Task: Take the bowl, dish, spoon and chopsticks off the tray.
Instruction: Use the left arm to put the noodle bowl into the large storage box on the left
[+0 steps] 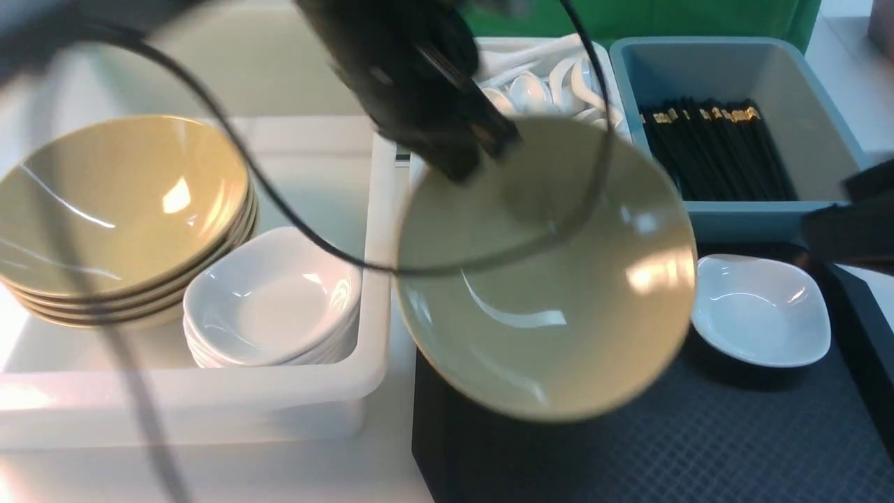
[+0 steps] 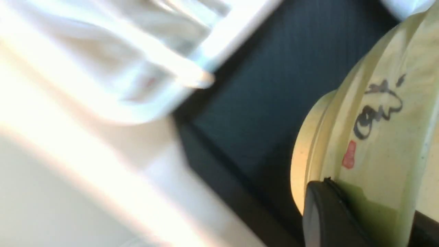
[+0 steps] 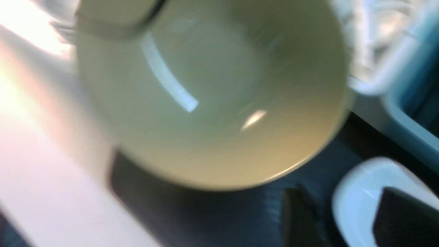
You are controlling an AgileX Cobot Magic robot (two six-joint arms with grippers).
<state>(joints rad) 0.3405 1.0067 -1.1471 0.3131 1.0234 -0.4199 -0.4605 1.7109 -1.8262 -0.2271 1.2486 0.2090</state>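
My left gripper (image 1: 482,150) is shut on the far rim of the olive-tan bowl (image 1: 552,279) and holds it lifted and tilted over the left end of the black tray (image 1: 628,447). In the left wrist view one finger (image 2: 325,212) presses the bowl's outer wall (image 2: 377,137), which bears an ink mark and a red stamp. The small white dish (image 1: 761,311) sits on the tray's far right. My right gripper (image 1: 852,223) is open beside it; in the right wrist view its jaws (image 3: 349,223) are in the air, well above the dish. No spoon or chopsticks show on the tray.
A big white tub (image 1: 209,398) on the left holds a stack of tan bowls (image 1: 119,209) and a stack of white dishes (image 1: 272,300). Behind the tray, one bin holds white spoons (image 1: 552,77) and a blue-grey bin (image 1: 803,91) holds black chopsticks (image 1: 712,147).
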